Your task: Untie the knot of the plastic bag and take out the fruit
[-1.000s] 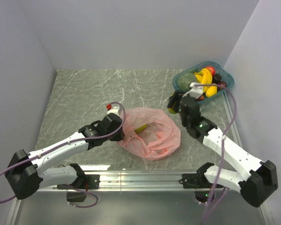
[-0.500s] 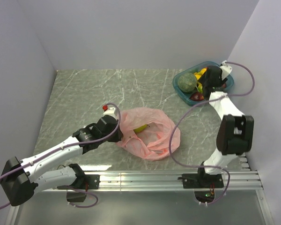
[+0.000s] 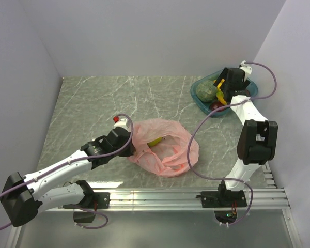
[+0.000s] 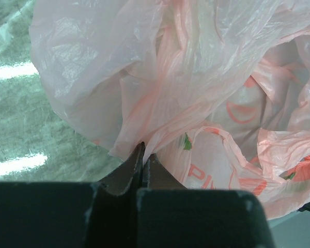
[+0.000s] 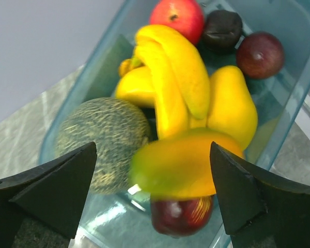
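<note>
The pink plastic bag [image 3: 168, 150] lies crumpled and open-mouthed at the table's middle, with a yellow-green fruit [image 3: 156, 141] showing inside. My left gripper [image 3: 128, 137] is shut on the bag's left edge; in the left wrist view the jaws [image 4: 144, 150] pinch a fold of the pink film [image 4: 196, 77]. The knot is out of view. My right gripper [image 5: 152, 150] hangs open over the teal tray [image 5: 101, 62]. A blurred yellow-green oval fruit [image 5: 186, 165] sits loose between its fingers, above a dark red one [image 5: 181, 214].
The tray [image 3: 194, 97] at the back right holds a banana bunch [image 5: 170, 77], a dull-green melon [image 5: 103, 134], a red apple [image 5: 178, 18] and dark round fruits. The right wall stands close behind the tray. Grey marble tabletop surrounds the bag.
My right arm swung from beside the bag to over the tray, and its jaws widened, leaving the oval fruit loose. The left gripper kept its pinch on the bag, shifting slightly.
</note>
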Motion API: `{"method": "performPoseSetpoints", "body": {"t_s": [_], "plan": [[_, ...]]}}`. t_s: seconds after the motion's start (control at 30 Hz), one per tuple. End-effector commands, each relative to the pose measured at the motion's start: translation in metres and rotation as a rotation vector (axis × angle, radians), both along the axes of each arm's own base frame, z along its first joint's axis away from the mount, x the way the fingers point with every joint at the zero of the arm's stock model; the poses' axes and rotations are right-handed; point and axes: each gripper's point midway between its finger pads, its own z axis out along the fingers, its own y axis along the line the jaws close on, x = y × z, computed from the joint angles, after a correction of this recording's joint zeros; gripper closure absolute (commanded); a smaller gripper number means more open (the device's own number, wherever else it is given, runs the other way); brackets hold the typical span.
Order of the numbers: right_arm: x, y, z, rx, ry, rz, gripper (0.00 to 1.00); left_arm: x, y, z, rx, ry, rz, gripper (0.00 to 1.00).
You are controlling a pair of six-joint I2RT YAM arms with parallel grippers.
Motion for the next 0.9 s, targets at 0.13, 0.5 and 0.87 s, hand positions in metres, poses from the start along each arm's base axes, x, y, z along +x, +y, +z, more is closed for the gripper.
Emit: {"method": "performPoseSetpoints", "body": {"t_s": [0.13, 0.5, 0.87], "plan": [[-0.036, 0.065, 0.068, -0.051, -0.087, 0.213, 0.02, 0.005, 0.003, 0.012, -0.030, -0.047, 0.022, 0.99], [-0.209, 0.295, 0.060, -0.044, -0.114, 1.075, 0.20, 0.000, 0.018, 0.016, 0.015, -0.043, 0.057, 0.99], [-0.313, 0.376, 0.001, -0.101, 0.000, 1.467, 0.23, 0.006, 0.018, 0.033, 0.030, -0.052, 0.067, 0.99]]}}
